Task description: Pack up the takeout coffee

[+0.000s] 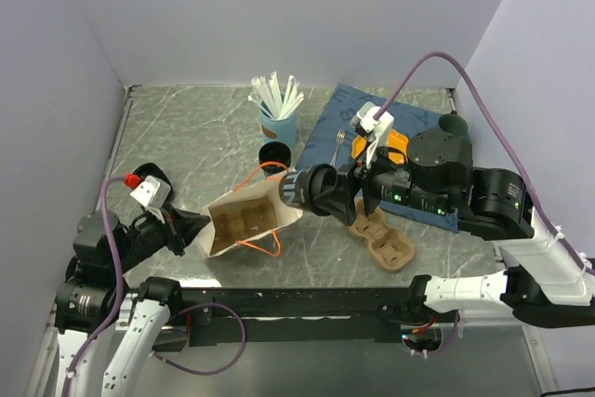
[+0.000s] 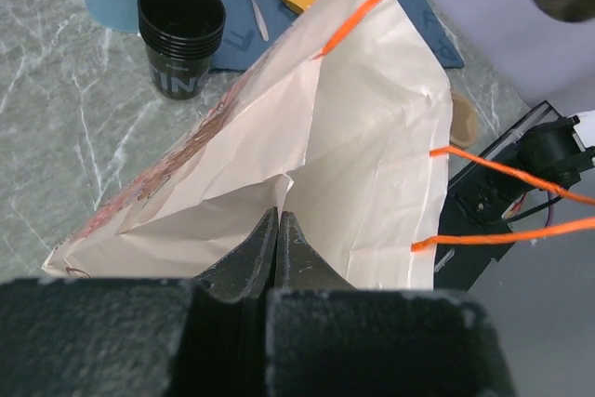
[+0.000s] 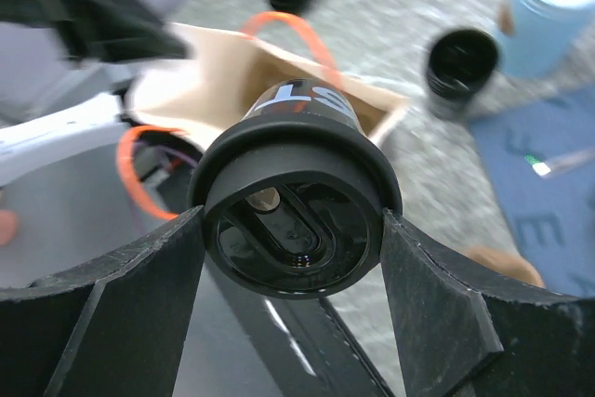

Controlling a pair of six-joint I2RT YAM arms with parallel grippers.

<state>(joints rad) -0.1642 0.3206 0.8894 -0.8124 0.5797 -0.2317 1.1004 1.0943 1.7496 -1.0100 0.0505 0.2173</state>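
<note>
Both hands are clamped: the left hand, lower centre, on the bag's fold; the right hand on the coffee, held sideways at the bag's mouth, mid-frame.

Right wrist: background blurred, light-blue straw cup cropped at edge. Left wrist: paper bag interior hidden.

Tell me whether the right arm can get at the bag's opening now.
Probably yes. The right claw, shut on the takeout coffee, hangs at the rim of the open paper bag, whose side the left claw pinches; nothing stands between.
</note>
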